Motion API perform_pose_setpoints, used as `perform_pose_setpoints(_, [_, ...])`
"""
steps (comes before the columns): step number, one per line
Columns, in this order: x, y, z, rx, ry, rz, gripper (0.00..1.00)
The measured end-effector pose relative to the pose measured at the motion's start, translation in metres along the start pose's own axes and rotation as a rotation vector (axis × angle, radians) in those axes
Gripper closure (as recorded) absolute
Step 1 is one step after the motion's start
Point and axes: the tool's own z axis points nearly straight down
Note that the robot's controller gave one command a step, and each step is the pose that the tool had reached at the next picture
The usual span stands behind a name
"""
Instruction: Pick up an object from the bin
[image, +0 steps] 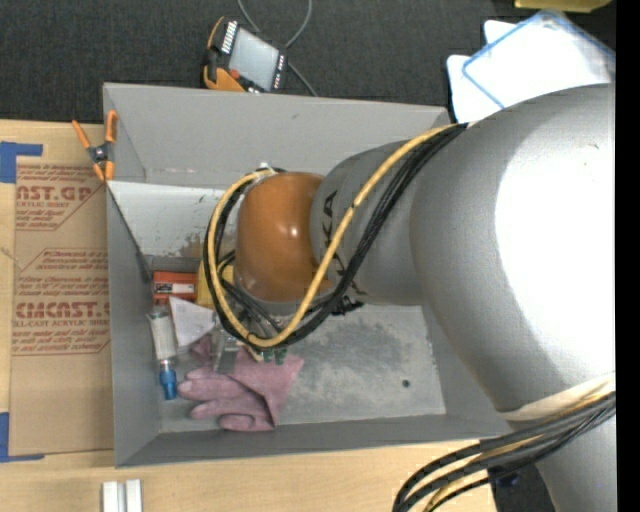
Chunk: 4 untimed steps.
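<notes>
One big silver arm (520, 250) reaches in from the right and covers much of the bin (300, 125), a grey metal box with sloping walls. Its wrist carries a rounded orange cover (275, 235), and yellow and black cables (215, 270) loop round that cover and trail back along the arm.

Under the cover the gripper (233, 352) hangs low over the left part of the bin's floor. The cover and cables hide most of it, so I cannot tell whether it is open or closed, or whether it grips anything.

Nearest to it is a pink glove (240, 395), which lies crumpled and flat on the floor near the bin's lower-left corner, stretched along the lower edge. The gripper is at the glove's upper edge; whether the two touch cannot be made out.

Just to the left of the gripper a white packet (190, 318) lies tilted, its lower corner near the glove.

Left of the packet, along the foot of the bin's left wall, lies a clear tube (161, 340) with a blue cap (168, 384); the cap end points toward the lower edge and sits just beside the glove's fingers.

Above the tube and packet an orange box (172, 288) rests against the left wall, its right end hidden behind the cables.
</notes>
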Motion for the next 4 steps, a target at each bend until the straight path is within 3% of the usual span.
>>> perform_pose_setpoints(1, [0.000,-0.005,0.005,-0.001,0.000,-0.041,1.00])
perform_pose_setpoints(2, [0.046,-0.018,0.031,-0.004,-0.007,-0.006,1.00])
perform_pose_setpoints(3, [0.015,-0.017,0.010,-0.003,-0.011,-0.096,1.00])
perform_pose_setpoints(4, [0.039,-0.019,0.022,-0.004,-0.002,-0.035,1.00])
